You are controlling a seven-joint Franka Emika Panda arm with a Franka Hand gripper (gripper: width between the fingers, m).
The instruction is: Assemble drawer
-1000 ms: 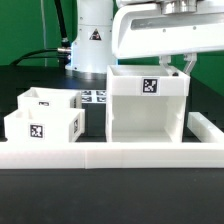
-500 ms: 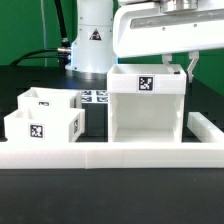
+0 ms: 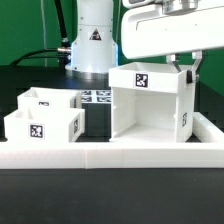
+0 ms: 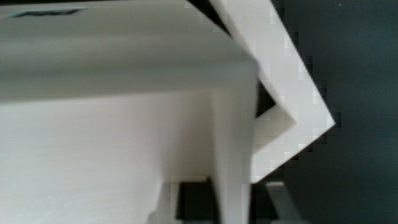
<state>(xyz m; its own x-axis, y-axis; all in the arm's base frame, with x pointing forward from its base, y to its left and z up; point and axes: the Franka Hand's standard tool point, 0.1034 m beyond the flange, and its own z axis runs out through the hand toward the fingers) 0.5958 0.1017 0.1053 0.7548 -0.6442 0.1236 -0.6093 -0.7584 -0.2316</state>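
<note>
We are seeing only part of the arm: its white wrist housing (image 3: 165, 30) is being cut off by the top and the exterior view's right edge of the frame. The wrist view is blurring badly. It is showing white panels and a wall running down between 2 dark shapes, and the rail's corner and the dark table top are also coming through.

The tool (image 3: 183, 68) is hanging from above, pointing down at the top rim of the casing (image 3: 150, 108). Its fingers (image 3: 191, 70) are pinching the casing's wall on the exterior view's right, 1 finger inside and 1 outside.

The casing is standing upright near the front edge of the surface (image 3: 40, 195), toward the exterior view's right, its open face turning slightly toward the exterior view's left. We are reading 1 tag on its top band and 1 on its side wall.

The 2 trays are sitting apart from the casing toward the exterior view's left. The front tray (image 3: 42, 127) is partly covering the back tray (image 3: 47, 100). The marker board (image 3: 97, 97) is lying between trays and casing. The rail (image 3: 110, 157) is running along the front edge and bending back beside the casing. The arm's base (image 3: 92, 40) is standing at the back edge.
</note>
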